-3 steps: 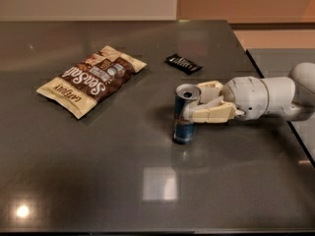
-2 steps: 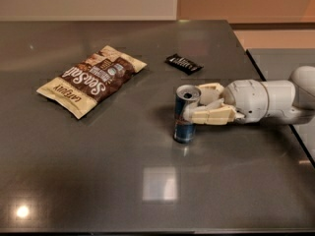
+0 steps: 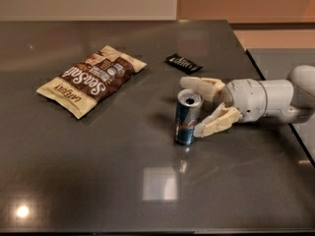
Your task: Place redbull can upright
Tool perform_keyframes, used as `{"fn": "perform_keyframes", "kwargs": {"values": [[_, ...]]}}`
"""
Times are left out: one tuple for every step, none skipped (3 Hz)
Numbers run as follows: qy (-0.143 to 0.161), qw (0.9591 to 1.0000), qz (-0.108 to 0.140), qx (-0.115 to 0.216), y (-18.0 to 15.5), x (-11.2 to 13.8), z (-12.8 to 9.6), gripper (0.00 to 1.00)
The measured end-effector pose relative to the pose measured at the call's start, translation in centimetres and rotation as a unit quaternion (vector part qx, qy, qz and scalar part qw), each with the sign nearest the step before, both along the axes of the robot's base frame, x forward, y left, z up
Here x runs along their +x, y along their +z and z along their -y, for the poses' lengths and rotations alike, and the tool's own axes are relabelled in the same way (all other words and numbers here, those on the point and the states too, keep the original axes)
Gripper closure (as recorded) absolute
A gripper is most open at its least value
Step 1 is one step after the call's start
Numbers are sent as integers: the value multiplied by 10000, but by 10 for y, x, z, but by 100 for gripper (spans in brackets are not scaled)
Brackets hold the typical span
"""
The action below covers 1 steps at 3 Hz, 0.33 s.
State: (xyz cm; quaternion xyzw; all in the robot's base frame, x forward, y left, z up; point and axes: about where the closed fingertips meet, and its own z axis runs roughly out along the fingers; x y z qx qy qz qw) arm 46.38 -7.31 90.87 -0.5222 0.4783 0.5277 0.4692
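Observation:
The redbull can (image 3: 187, 119) stands upright on the dark grey table (image 3: 98, 181), right of centre, with its silver top and pull tab facing up. My gripper (image 3: 193, 107) reaches in from the right and is open. One cream finger (image 3: 199, 86) lies behind the can's top. The other finger (image 3: 216, 123) lies at the can's right side, near its lower half. The jaws are spread apart and do not clamp the can.
A brown and cream snack bag (image 3: 91, 78) lies flat at the left. A small black wrapper (image 3: 183, 63) lies behind the can. The table's right edge (image 3: 295, 136) runs under my white arm (image 3: 275, 100).
My gripper was shut on the can's upper part. Its fingers have now spread apart and let go. The can stays upright in the same place.

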Motion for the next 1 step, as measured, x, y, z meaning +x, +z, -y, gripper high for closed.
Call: {"fn": "perform_keyframes", "kwargs": {"values": [[1, 10000, 0, 0, 0, 0, 0, 0]]}}
